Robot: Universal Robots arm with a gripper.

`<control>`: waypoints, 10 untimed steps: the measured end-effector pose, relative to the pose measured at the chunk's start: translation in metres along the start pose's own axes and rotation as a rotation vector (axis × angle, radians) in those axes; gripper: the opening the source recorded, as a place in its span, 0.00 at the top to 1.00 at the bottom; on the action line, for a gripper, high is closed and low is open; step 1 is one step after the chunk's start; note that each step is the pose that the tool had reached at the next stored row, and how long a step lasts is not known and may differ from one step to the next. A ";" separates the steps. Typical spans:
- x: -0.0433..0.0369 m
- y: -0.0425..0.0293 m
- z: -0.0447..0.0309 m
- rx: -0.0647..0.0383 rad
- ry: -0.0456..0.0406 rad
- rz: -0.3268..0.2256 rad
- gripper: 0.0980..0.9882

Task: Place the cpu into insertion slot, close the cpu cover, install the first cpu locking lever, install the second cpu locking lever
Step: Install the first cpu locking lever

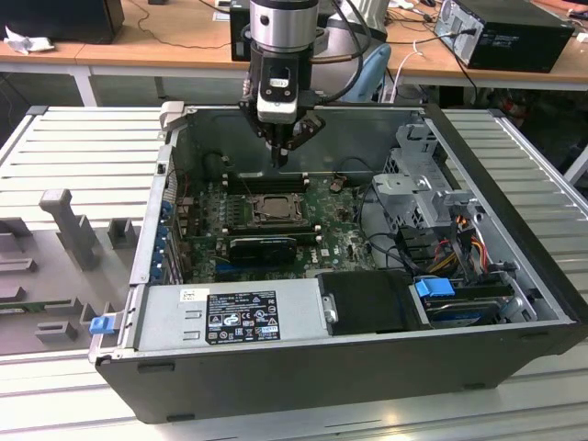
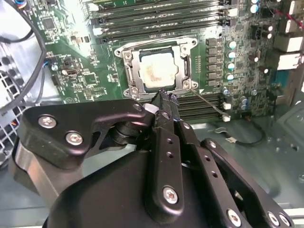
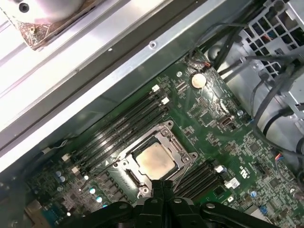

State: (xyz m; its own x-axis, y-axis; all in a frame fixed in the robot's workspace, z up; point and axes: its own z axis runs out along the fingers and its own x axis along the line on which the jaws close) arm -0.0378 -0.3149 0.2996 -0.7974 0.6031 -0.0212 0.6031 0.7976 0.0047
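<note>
Both fingers (image 2: 165,102) are pressed together to a narrow point, with nothing held between them. They are positioned above the open computer case (image 1: 322,367), just beside the edge of the insertion slot (image 2: 121,52) in both wrist views, and no contact with it can be confirmed.

The cpu (image 2: 154,71) is seated flat in the insertion slot, its pale top exposed. The cpu cover (image 2: 137,64) is laid down around the cpu, so that the chip is seen through the cover's window. A thin metal rod (image 2: 206,102) is run from one corner of the socket out over the adjacent black memory slots (image 2: 209,108); whether it is latched cannot be told.

The socket is mounted on the green circuit board (image 3: 209,109) inside the case, which is laid on its side with the panel removed. A grey power supply (image 1: 230,317) is fitted along the near wall in the exterior view.

The case is supported on a ribbed grey metal surface (image 1: 83,147). Behind it, wooden desks (image 1: 138,50) are arranged across the room, and a second black computer (image 1: 505,32) is placed on one at the exterior view's right
</note>
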 end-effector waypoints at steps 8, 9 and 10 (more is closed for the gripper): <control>0.0002 -0.0001 0.0024 -0.003 0.0007 -0.152 0.99; 0.0002 -0.0001 0.0031 -0.004 0.0009 -0.185 0.99; 0.0001 -0.0001 0.0034 -0.004 0.0009 -0.204 0.99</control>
State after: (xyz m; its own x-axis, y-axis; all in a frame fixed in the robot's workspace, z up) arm -0.0379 -0.3149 0.2962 -0.9031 0.4289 -0.0213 0.4289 0.9033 0.0047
